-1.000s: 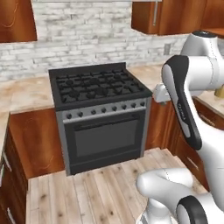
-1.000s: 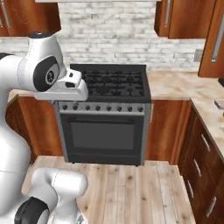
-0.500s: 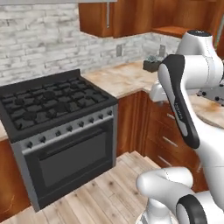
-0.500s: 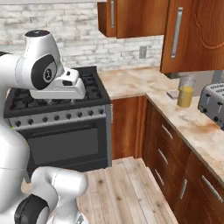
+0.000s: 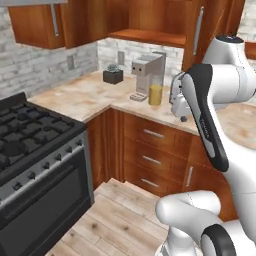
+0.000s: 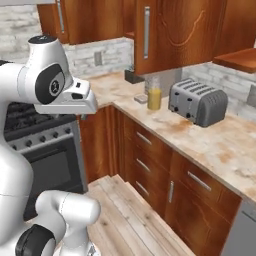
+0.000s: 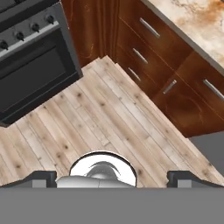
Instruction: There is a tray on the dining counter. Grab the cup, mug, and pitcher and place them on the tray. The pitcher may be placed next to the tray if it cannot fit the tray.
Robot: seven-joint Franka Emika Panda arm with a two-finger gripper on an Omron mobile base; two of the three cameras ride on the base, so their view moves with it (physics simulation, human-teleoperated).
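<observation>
**base turned to the corner bench, pitcher in sight**

the pitcher (image 5: 155,94) stands upright on the marbled bench (image 5: 90,95) in the corner, just beside a white coffee machine (image 5: 148,74). in the right base view the same pitcher (image 6: 154,98) is between the coffee machine and a grey toaster (image 6: 197,101), near both, so a grasp will need care not to push them. it holds amber liquid, so i judge it must be kept upright when carried.

the gripper (image 7: 113,177) is carried high over the wooden floor (image 7: 109,127), looking down at the floor, the stove (image 7: 30,57) and the lower drawers (image 7: 166,74). the two dark fingers (image 7: 39,178) sit wide apart at the edges of the hand view with nothing between them, so they are spread and empty.

the arm is folded close to the body, probably to keep it safe while the base drives. no item seems collected yet, so the task looks to be at its beginning.
</observation>
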